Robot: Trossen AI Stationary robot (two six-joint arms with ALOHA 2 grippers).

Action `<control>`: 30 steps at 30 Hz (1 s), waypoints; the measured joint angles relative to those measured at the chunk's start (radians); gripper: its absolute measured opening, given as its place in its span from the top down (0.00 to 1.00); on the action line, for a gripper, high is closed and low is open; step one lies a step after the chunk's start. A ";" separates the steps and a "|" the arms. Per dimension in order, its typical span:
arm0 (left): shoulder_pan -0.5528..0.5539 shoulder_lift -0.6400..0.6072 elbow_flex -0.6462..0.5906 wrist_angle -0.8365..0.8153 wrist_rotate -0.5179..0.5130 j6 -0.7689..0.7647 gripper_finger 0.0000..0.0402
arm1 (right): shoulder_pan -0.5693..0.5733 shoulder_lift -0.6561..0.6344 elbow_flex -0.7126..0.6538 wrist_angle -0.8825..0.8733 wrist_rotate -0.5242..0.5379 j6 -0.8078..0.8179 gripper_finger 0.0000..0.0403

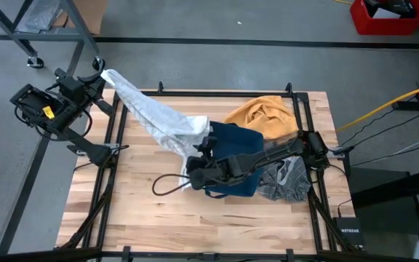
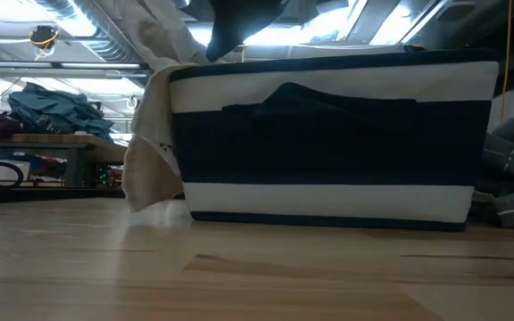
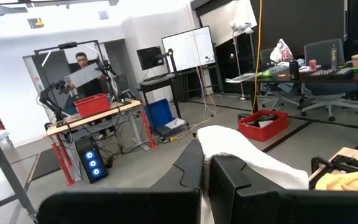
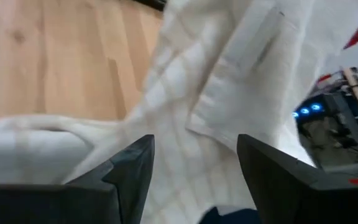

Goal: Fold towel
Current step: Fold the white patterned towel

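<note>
Left gripper (image 1: 102, 75) sits past the table's far-left corner, raised off the wooden tabletop (image 1: 217, 218), fingers pinched together on one end of the white towel (image 1: 155, 116). In the left wrist view the dark fingers (image 3: 194, 168) meet with the white cloth (image 3: 247, 155) bunched out beyond them. From that grip the towel runs in a stretched diagonal band down toward the table's middle.

Right gripper (image 1: 195, 175) is near table centre, at the lower end of the towel, the right arm reaching in from the right edge. Right wrist view: fingers (image 4: 135, 168) spread wide apart, white cloth (image 4: 229, 93) lying between and beyond them, nothing clamped. Faint grid weave shows on the towel there.

Navy fabric bin (image 1: 235, 156) lies under and beside the right arm, touching the white towel's lower end. Mustard-yellow cloth (image 1: 264, 115) is heaped at the far right of the table, against the navy bin. Grey checked cloth (image 1: 286, 182) lies crumpled at the right edge, nearer the front. Black cable (image 1: 167, 185) loops on the bare wood left of the right gripper.

Low view: navy-and-white striped fabric (image 2: 328, 143) fills most of the frame, white towel (image 2: 150, 152) hanging at its left.

Person (image 3: 87, 67) stands far off in the room behind a desk, seen in the left wrist view.
</note>
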 joint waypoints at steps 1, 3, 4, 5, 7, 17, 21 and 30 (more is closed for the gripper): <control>0.000 0.000 0.000 0.000 0.000 0.000 1.00 | -0.001 0.000 0.000 0.010 -0.018 0.000 0.41; 0.000 0.000 0.000 0.000 0.000 0.000 1.00 | -0.008 0.000 0.000 0.026 -0.057 0.000 0.41; 0.000 0.000 0.000 0.000 0.000 -0.003 1.00 | -0.014 0.004 0.000 0.043 -0.066 0.000 0.41; 0.000 0.000 0.000 0.000 0.000 -0.005 1.00 | -0.018 0.007 0.000 0.059 -0.066 0.000 0.41; 0.000 0.000 0.000 0.000 0.000 -0.008 1.00 | -0.033 0.008 0.000 0.072 -0.065 -0.004 0.41; 0.000 0.000 0.000 0.000 0.000 -0.007 1.00 | -0.099 0.008 0.000 0.118 -0.085 -0.006 0.41; 0.000 0.000 0.000 0.000 0.000 -0.007 1.00 | -0.103 0.008 0.000 0.128 -0.091 -0.002 0.41; 0.000 0.000 0.000 0.000 0.000 -0.007 1.00 | -0.104 0.038 0.001 0.191 -0.099 -0.011 0.41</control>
